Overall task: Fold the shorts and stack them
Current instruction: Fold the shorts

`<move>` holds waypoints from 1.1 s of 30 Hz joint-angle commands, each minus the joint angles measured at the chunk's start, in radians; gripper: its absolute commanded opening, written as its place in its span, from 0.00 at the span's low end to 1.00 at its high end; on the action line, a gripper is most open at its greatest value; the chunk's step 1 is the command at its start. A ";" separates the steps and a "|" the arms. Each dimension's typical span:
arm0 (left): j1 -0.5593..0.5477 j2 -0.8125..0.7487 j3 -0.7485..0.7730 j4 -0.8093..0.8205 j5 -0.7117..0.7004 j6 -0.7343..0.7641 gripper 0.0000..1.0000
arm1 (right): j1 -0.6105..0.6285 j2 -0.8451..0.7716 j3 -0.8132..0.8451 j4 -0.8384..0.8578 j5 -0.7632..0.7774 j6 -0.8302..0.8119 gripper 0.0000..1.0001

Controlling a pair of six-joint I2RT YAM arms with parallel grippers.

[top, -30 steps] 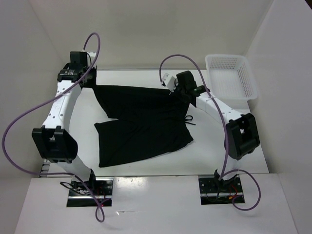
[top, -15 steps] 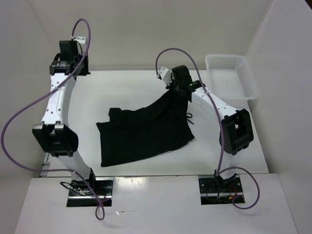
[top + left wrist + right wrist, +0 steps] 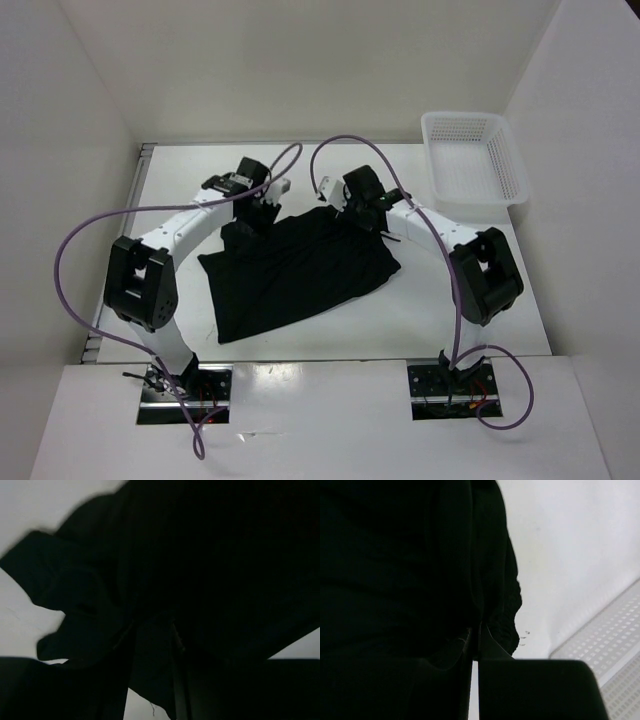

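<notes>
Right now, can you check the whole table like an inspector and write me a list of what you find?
Surface: white table, bare parts look clean.
Job's things: black shorts lie mid-table, partly folded, bunched at the far left corner.
Clutter: white basket at the far right corner, empty.
Grippers: left gripper sits over the shorts' far left corner, fingers too dark to judge; right gripper pinches the far right edge.
Cables: a purple cable loops from each arm; no snag seen.
Surroundings: plain white walls; nothing else seen.
</notes>
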 commanded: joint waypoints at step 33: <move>-0.019 0.043 -0.197 0.187 -0.273 0.000 0.04 | -0.002 -0.070 -0.046 -0.004 -0.028 -0.018 0.00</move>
